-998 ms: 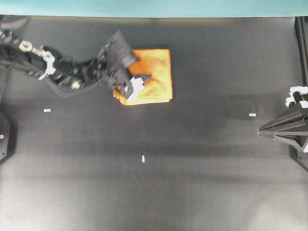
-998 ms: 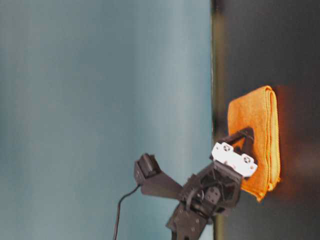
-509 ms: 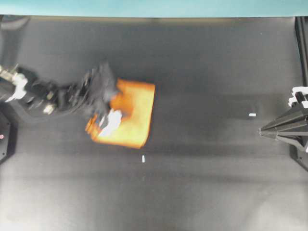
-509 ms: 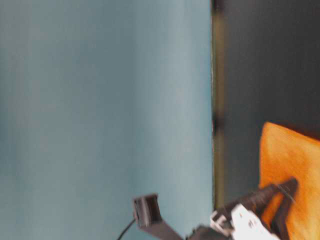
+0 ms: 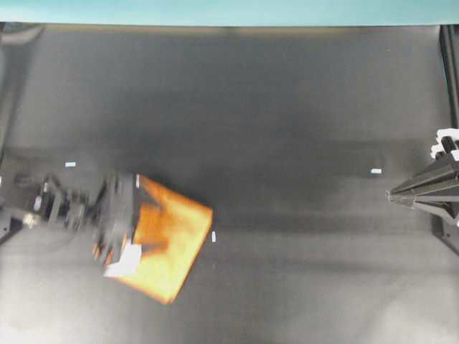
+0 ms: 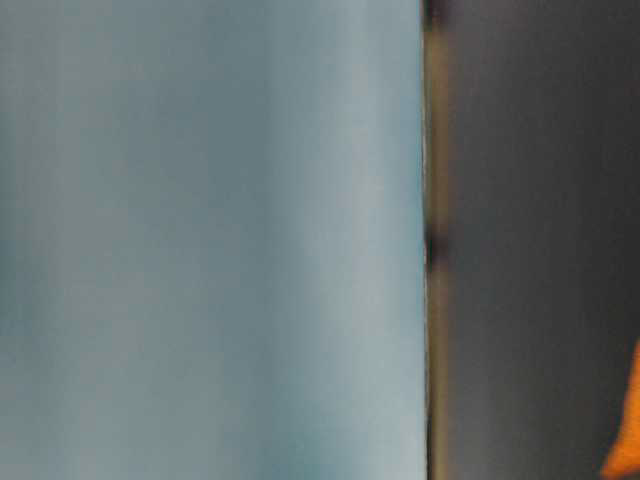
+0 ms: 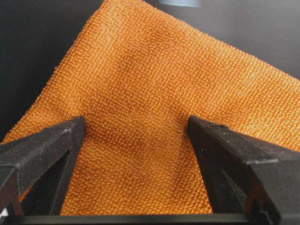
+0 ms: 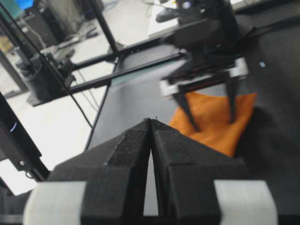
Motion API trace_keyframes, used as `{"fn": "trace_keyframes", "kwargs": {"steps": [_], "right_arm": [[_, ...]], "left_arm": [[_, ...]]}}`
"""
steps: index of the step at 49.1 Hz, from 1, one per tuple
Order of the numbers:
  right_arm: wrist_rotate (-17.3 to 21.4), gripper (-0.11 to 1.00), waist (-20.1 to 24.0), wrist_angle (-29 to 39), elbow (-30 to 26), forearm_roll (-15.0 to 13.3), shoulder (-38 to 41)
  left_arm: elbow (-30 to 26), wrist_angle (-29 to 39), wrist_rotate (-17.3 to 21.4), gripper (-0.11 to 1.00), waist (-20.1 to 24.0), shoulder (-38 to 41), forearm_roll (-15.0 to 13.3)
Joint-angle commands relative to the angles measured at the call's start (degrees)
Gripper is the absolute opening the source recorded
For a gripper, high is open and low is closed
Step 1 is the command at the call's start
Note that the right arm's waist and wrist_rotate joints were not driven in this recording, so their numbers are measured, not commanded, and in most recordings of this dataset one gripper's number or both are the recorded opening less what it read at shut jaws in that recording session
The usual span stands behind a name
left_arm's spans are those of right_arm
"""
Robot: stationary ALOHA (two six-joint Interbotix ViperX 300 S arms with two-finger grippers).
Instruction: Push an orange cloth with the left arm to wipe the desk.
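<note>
The orange cloth [image 5: 171, 242] is seen in the lower left of the overhead view, lying flat on the desk [image 5: 287, 107] and turned so that one corner points toward the bottom of the frame. A small white tape mark [image 5: 213, 236] lies just beside its right corner. The left arm [image 5: 61, 209] reaches in from the left edge of that view, blurred, and the left gripper [image 5: 147, 233] is set down over the left part of the cloth.

In the left wrist view the two black fingers [image 7: 44, 150] are spread wide apart, with the woven orange surface filling the gap between them; the tips appear to press on the cloth rather than pinch it.

In the table-level view only a sliver of the cloth is caught at the lower right edge of the frame.

The right gripper [image 5: 394, 194] is seen at the right edge of the overhead view, well apart from the cloth. In the right wrist view its fingers [image 8: 119, 161] are brought together, tip against tip, with nothing held between them.
</note>
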Motion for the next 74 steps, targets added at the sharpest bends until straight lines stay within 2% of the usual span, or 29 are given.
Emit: {"fn": "trace_keyframes", "kwargs": {"steps": [1,11,25,35,49,55,65,74], "right_arm": [[0.0,0.01,0.0,-0.4,-0.4,0.1,0.2],[0.1,0.01,0.0,-0.4,-0.4,0.1,0.2],[0.0,0.01,0.0,-0.3,-0.4,0.1,0.2],[0.1,0.01,0.0,-0.4,-0.4,0.1,0.2],[0.0,0.01,0.0,-0.3,-0.3,0.1,0.2],[0.0,0.01,0.0,-0.4,-0.3,0.1,0.2],[0.1,0.01,0.0,-0.4,-0.3,0.1,0.2],[0.0,0.01,0.0,-0.3,-0.1,0.1,0.1]], "left_arm": [[-1.0,-0.2,-0.8,0.87,-4.6,-0.6,0.2],[-2.7,-0.2,-2.5,0.87,-10.7,-0.4,0.1],[-4.8,1.2,-2.3,0.87,-14.9,0.7,0.2],[-5.7,4.1,-1.8,0.87,-14.9,0.8,0.2],[-6.4,4.3,-0.8,0.86,-14.0,0.0,0.2],[-6.6,4.3,1.3,0.87,-12.7,-2.8,0.2],[-6.9,4.7,7.0,0.86,-10.4,-8.9,0.2],[-6.0,10.0,9.3,0.86,-9.1,-16.2,0.1]]}}
